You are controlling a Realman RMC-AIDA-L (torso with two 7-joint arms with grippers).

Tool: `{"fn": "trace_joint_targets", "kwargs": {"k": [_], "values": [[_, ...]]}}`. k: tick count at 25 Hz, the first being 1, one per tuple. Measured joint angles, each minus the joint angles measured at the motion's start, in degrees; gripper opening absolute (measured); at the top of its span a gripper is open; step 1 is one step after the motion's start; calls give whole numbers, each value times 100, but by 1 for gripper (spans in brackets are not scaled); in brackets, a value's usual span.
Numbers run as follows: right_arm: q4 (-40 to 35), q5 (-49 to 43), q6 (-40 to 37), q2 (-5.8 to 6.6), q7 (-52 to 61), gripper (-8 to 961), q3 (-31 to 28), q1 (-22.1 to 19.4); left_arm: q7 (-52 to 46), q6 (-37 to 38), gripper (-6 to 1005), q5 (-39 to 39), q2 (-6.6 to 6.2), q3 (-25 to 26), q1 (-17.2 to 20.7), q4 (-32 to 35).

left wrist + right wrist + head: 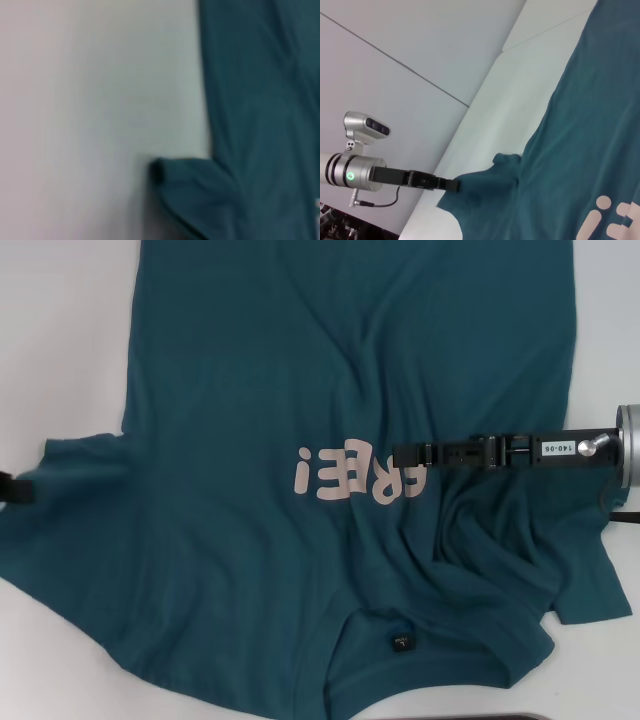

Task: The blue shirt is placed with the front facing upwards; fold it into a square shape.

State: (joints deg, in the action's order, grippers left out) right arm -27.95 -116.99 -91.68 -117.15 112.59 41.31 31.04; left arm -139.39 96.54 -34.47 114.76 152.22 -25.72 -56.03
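Note:
The blue shirt [250, 390] lies front up on the white table [60, 340], collar toward me, with pale "FREE!" lettering [335, 472] and a black neck tag [401, 644]. My right gripper [402, 453] reaches in from the right over the chest, its tip at the lettering's end. It looks shut on a pinch of shirt, and bunched folds run from it toward the right sleeve. My left gripper [12, 489] is at the far left on the left sleeve's hem. It also shows in the right wrist view [454, 186], shut on the sleeve edge [485, 180].
White table shows on the left and at the far right corner [610, 300]. A dark object's edge [500, 717] shows at the near edge. The left wrist view shows the sleeve [200, 195] beside bare table [75, 125].

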Motion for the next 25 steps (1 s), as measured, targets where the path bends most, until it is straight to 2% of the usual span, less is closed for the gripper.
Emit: {"fn": "trace_joint_targets", "kwargs": {"k": [3, 5, 9, 15, 20, 23, 25], "values": [[0, 0, 15, 0, 0, 867, 0, -1, -86, 329, 37, -19, 30, 98, -170, 71], [0, 0, 14, 0, 0, 867, 0, -2, -224, 593, 38, -145, 96, 167, -308, 103], [0, 0, 9, 0, 0, 867, 0, -2, -386, 717, 40, -263, 178, 166, -423, 142], [0, 0, 13, -1, -15, 867, 0, -1, -635, 788, 43, -287, 464, 133, -720, 182], [0, 0, 16, -1, -24, 867, 0, -2, -665, 602, 46, -289, 620, 110, -1039, 553], [0, 0, 18, 0, -25, 867, 0, -13, -652, 231, 48, -289, 653, 104, -1196, 938], [0, 0, 20, 0, -23, 867, 1, -22, -621, -60, 49, -279, 630, 31, -1299, 1301]]}}
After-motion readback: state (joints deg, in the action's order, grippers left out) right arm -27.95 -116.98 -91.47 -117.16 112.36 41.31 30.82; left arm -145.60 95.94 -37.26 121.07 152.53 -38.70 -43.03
